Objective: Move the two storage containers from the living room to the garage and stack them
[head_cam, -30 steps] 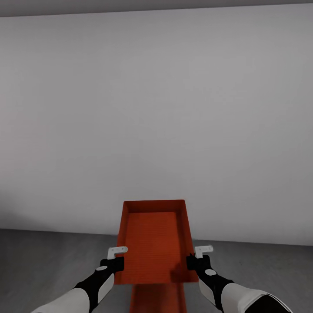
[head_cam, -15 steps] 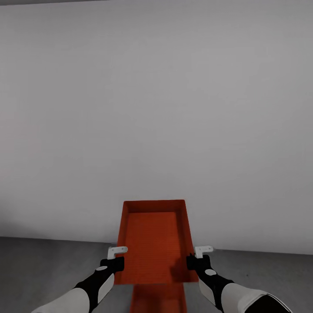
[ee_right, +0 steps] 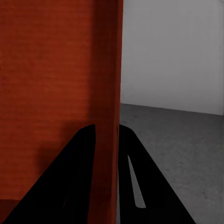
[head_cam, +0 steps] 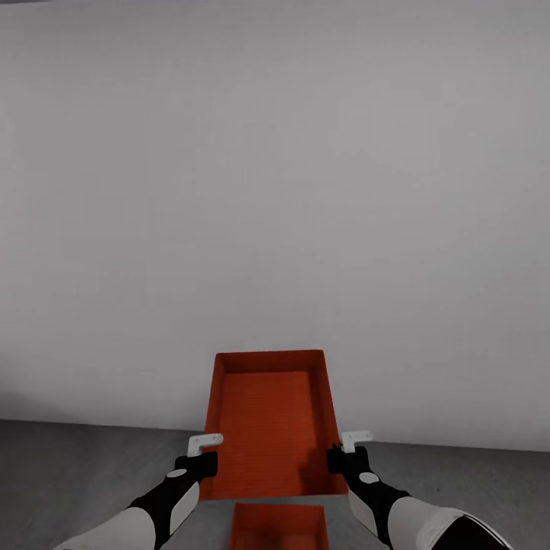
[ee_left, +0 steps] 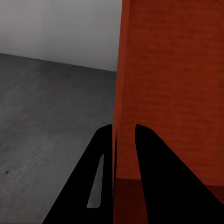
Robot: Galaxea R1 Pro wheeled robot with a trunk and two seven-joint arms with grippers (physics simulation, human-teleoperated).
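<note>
Head view: container (head_cam: pixel 267 428) clamped between end effectors (both walls).

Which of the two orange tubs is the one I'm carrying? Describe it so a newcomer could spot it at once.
Start at the plain white-grey wall and drop to the grey floor in front of the robot. The held container is the larger-looking orange-red tub between the left pincer and right pincer, each clamped on a side wall. The other container lies below it, ungripped.

No readable text or markings.
</note>
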